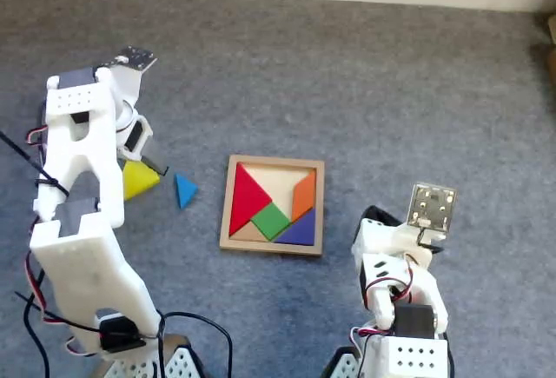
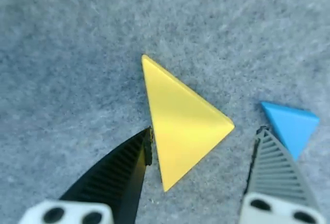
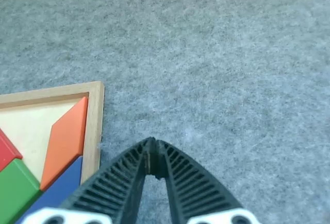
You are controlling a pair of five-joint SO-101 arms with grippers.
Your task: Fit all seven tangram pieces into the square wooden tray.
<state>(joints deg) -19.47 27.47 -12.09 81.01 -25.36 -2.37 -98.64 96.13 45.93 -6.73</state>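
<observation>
Where grey felt (image 1: 391, 74) covers the table, the high view has a square wooden tray (image 1: 276, 162) lying near the middle. Five pieces sit in it: a red triangle (image 1: 249, 194) against its left wall, a green square (image 1: 272, 219) set on its corner, an orange parallelogram (image 1: 304, 195) along the right wall, a dark blue triangle (image 1: 300, 230) in the lower right corner, and a tan triangle in the lower left corner. Bare wood shows along the top of the tray and in its middle. To its left on the felt lie a small light blue triangle (image 1: 185, 189) and, farther out, a flat yellow triangle (image 1: 139, 178) partly covered by the white left arm (image 1: 82, 152), which stretches forward over it. The right arm (image 1: 400, 282) is folded back, to the right of the tray and below its lower right corner.

From the left wrist, the left gripper (image 2: 204, 131) is spread wide and grasps nothing. The yellow triangle lies flat between its fingers, the black finger (image 2: 124, 167) just at the long edge. The grey finger (image 2: 276, 167) is apart from the yellow corner, its tip just beside the light blue triangle.

From the right wrist, the right gripper (image 3: 154, 147) has its fingertips pressed together with nothing between them. It points down at bare felt just beside the tray's rim, near the orange and dark blue pieces.
</observation>
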